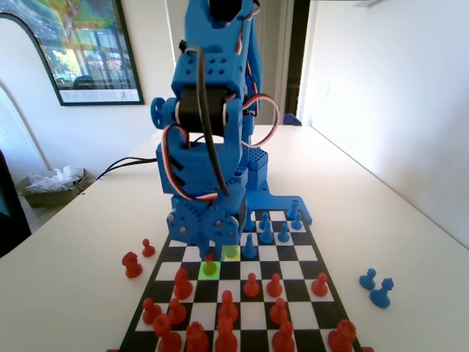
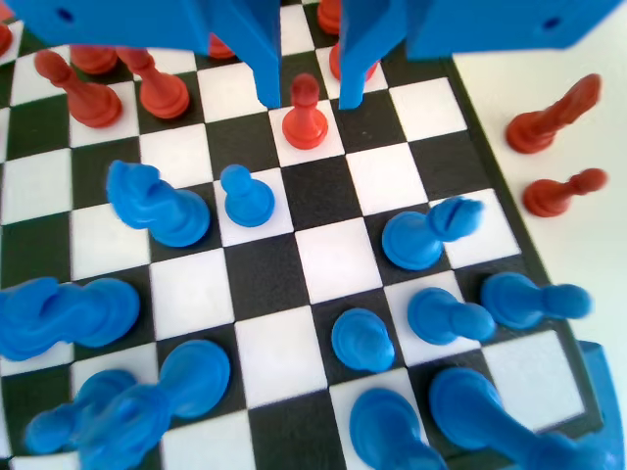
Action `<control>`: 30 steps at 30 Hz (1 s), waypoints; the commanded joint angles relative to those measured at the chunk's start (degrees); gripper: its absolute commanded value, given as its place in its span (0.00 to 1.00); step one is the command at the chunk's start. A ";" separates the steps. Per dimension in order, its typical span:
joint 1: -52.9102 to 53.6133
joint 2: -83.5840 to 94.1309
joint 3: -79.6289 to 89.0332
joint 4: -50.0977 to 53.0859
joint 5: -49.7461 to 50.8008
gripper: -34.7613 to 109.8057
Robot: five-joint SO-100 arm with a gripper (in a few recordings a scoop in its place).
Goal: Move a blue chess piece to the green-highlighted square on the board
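Note:
My gripper (image 2: 310, 96) hangs open low over the board (image 2: 338, 259). Its two jaws straddle the head of a red pawn (image 2: 305, 117) without touching it. A blue chess piece, a small pawn (image 2: 245, 196), stands upright on a white square one row nearer the blue side and to the left in the wrist view. In the fixed view the gripper (image 1: 212, 253) is down at the green-highlighted square (image 1: 209, 270), which holds a small pawn tinted by the highlight. A paler yellow square (image 1: 231, 253) beside it also holds a small piece.
Taller blue pieces (image 2: 157, 206) crowd the near rows in the wrist view. Red pieces (image 1: 227, 308) fill the near rows of the fixed view. Two blue pieces (image 1: 375, 286) lie off the board on the right, two red ones (image 1: 133, 264) on the left.

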 commanded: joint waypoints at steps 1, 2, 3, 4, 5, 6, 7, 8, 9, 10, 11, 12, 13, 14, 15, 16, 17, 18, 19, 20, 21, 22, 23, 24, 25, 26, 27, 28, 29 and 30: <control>0.88 1.67 -0.26 0.18 -1.14 0.31; 0.88 1.49 -0.35 0.00 -1.14 0.31; 0.88 1.23 -0.35 -0.44 -1.14 0.31; 0.88 0.97 -0.44 -0.53 -1.14 0.31; 0.88 0.70 -0.62 -0.70 -1.14 0.31; 0.88 0.44 -0.70 -0.97 -1.14 0.31; 0.88 0.18 -0.88 -1.05 -1.14 0.31; 0.88 -0.18 -1.23 -1.14 -1.05 0.31; 0.88 -0.35 -1.32 -1.14 -0.97 0.31; 0.88 -0.44 -1.49 -1.14 -0.97 0.31; 0.79 -0.70 -1.67 -1.14 -0.97 0.31; 0.79 -0.88 -1.85 -1.23 -0.97 0.31; 0.79 -0.97 -2.02 -1.32 -0.88 0.30; 0.79 -1.05 -2.11 -1.41 -0.88 0.30; 0.79 -1.05 -2.11 -1.76 -0.88 0.30; 0.88 -1.05 -2.02 -2.11 -0.97 0.30; 0.88 -1.05 -2.02 -2.20 -1.05 0.30; 0.88 -1.14 -2.02 -2.29 -1.23 0.29; 0.88 -1.14 -2.02 -2.37 -1.32 0.29; 0.88 -1.14 -1.93 -2.37 -1.49 0.27; 0.88 -1.14 -1.93 -2.46 -1.67 0.26; 0.88 -1.14 -1.93 -2.46 -1.76 0.25; 0.79 -1.14 -2.02 -2.46 -1.85 0.25; 0.79 -1.14 -2.11 -2.55 -1.85 0.25; 0.79 -1.14 -2.20 -2.64 -1.85 0.25; 0.79 -1.14 -2.29 -2.64 -1.85 0.25; 0.79 -1.14 -2.37 -2.64 -1.85 0.25; 0.70 -1.14 -2.37 -2.64 -1.76 0.25; 0.70 -0.97 -2.37 -2.64 -1.76 0.25; 0.70 -0.79 -2.37 -2.46 -1.76 0.25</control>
